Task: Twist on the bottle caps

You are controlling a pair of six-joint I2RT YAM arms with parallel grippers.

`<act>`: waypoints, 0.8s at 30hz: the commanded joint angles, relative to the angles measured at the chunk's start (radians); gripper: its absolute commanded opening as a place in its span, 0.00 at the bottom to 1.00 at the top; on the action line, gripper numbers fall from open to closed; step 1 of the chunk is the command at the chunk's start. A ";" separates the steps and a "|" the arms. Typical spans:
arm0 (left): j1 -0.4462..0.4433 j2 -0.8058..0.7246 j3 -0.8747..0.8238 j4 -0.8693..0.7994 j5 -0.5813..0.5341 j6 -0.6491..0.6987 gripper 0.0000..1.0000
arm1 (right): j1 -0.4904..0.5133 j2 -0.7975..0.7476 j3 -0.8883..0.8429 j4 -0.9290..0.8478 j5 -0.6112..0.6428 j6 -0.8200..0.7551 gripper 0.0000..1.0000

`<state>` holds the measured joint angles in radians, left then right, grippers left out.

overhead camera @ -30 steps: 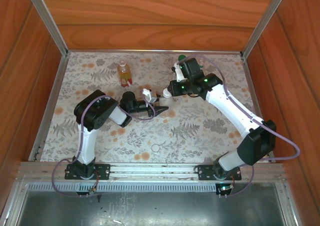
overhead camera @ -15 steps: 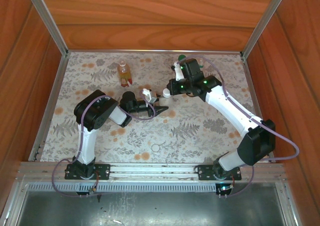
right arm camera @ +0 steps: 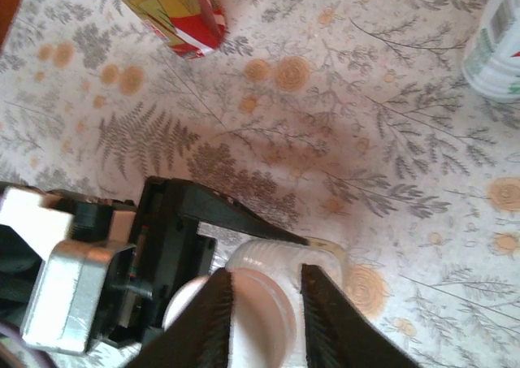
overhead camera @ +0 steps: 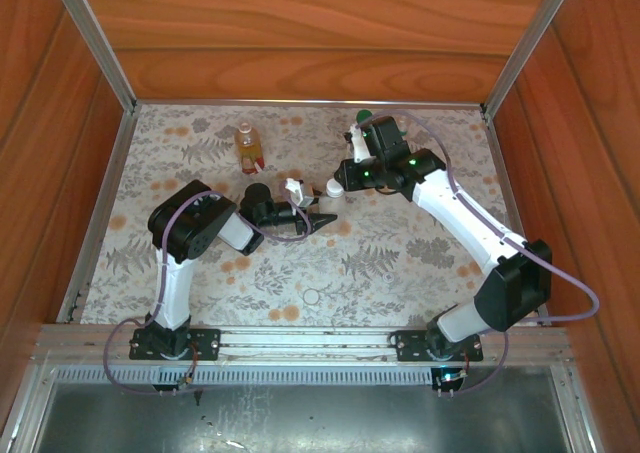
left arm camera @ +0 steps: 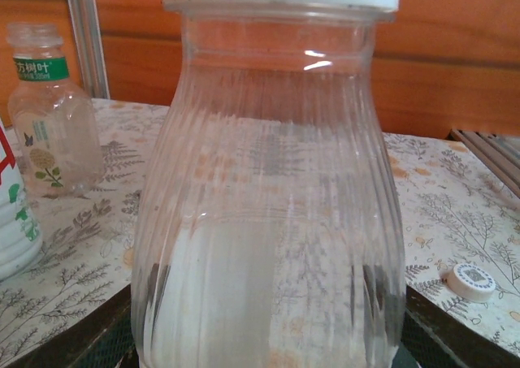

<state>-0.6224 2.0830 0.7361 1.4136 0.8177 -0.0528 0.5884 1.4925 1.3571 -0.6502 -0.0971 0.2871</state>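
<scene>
Wood-panelled walls (overhead camera: 300, 33) closed in a counter (overhead camera: 400, 263) covered with a fern-and-flower print. Near its middle the left end effector (overhead camera: 318, 217) reached in sideways and held the ribbed clear bottle (left arm camera: 268, 222) low on its body, a dark finger pressed to each flank. The bottle stood upright, its long axis vertical, rising away from that grip to the white cap (right arm camera: 262, 303) seated on its neck.

The right end effector (right arm camera: 265, 277) hung directly above, pointing down at a slant to that axis. The cap sat just beyond the tips of its two black fingers. Whether they touched the cap or merely hovered by it could not be told from the wrist view.

The coming turn would hinge on a line-up not yet reached: the cap centred under the right end effector and the bottle's axis in line with the wrist's roll. The right arm was the nearer one to the cap, while the left seemed placed only to steady the body.

Beyond the right end effector's fingers stood the amber bottle (right arm camera: 175, 10) and, off to the other side, the white printed bottle (right arm camera: 497, 47). A loose cap (left arm camera: 471, 281) lay flat on the counter past the left end effector, well apart from it. The small clear bottle (left arm camera: 49, 116) stood farther off on the opposite side.
</scene>
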 commanded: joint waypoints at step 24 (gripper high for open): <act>-0.006 0.021 0.011 0.004 0.022 -0.015 0.61 | 0.141 0.097 0.164 -0.196 0.250 -0.154 0.51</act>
<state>-0.6224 2.0830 0.7361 1.4136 0.8165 -0.0586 0.7208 1.5875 1.4918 -0.8162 0.1272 0.1459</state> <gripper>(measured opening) 0.617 0.524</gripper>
